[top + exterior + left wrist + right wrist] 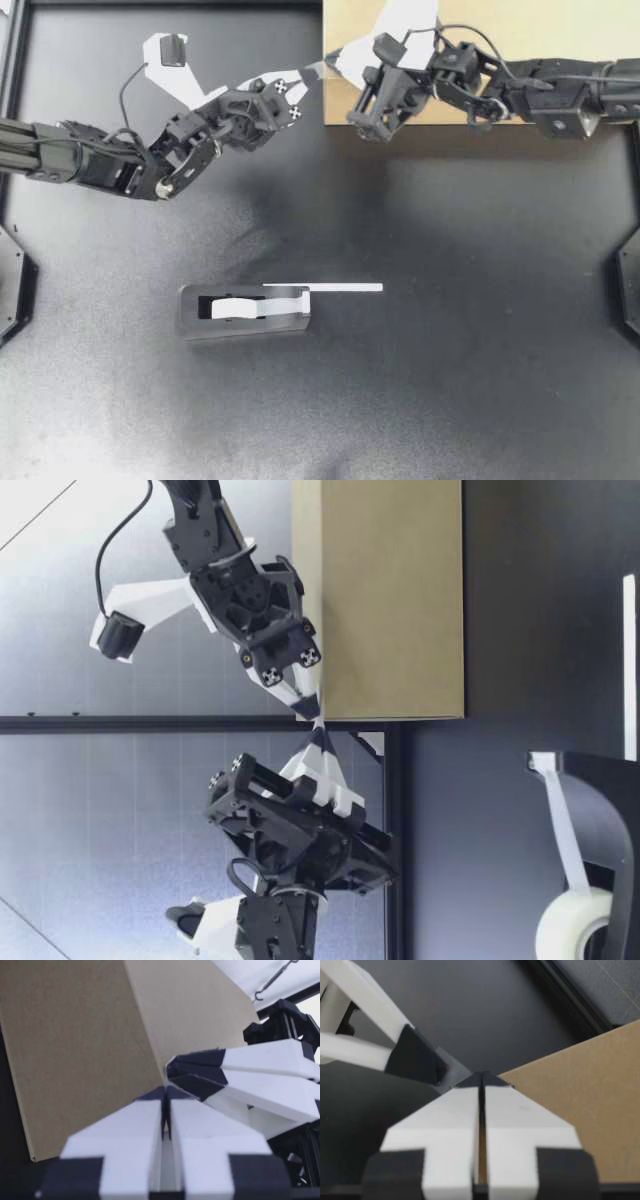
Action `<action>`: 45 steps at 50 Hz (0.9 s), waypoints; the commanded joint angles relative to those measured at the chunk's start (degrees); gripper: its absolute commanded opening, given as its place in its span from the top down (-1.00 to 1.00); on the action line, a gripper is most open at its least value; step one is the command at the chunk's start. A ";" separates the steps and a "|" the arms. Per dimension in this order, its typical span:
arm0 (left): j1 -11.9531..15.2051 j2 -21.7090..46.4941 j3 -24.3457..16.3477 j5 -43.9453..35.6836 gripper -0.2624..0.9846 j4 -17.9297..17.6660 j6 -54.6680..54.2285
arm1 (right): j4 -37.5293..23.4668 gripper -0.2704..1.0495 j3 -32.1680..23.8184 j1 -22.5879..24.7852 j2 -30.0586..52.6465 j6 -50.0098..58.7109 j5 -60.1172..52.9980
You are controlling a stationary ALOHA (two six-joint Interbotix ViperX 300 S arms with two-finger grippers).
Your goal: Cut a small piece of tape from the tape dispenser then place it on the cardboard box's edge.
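Observation:
The cardboard box (520,40) stands at the back right of the black table. My left gripper (314,72) and my right gripper (334,60) meet tip to tip at the box's near left corner, both shut. A piece of clear tape shows at my left gripper's fingertips. In the low view my right gripper (312,708) and my left gripper (320,735) touch beside the top corner of the box (390,600). The dark tape dispenser (245,312) with its white roll sits mid-table. A white strip (330,288) runs out from its top to the right.
In the left wrist view the box's side (75,1050) fills the space ahead, with my right gripper's fingers (200,1072) close beside my own. The right wrist view shows the box (580,1110) and my left gripper's fingers (415,1057). Black frame rails border the table.

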 commanded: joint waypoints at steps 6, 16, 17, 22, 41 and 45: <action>0.26 -0.97 -1.05 -0.26 0.76 0.26 0.18 | 0.09 0.76 -1.76 -1.23 -0.35 -0.09 0.18; 0.26 -1.32 -1.23 2.99 0.64 0.35 1.23 | 0.09 0.76 -2.11 -1.23 -0.35 -0.09 0.18; 0.35 -1.41 -1.23 3.08 0.61 0.35 1.32 | 0.09 0.76 -2.11 -1.23 -0.35 -0.09 0.18; 0.26 -1.41 -1.32 3.16 0.30 0.35 1.41 | 0.09 0.76 -2.11 -1.23 -0.35 0.09 0.18; -0.44 -3.60 1.14 3.25 -0.07 0.35 1.58 | 0.09 0.76 -2.99 -0.62 -2.72 0.35 0.18; -1.49 -5.01 2.90 3.08 -0.07 0.35 2.02 | 0.09 0.76 -2.81 0.62 -5.19 0.44 0.18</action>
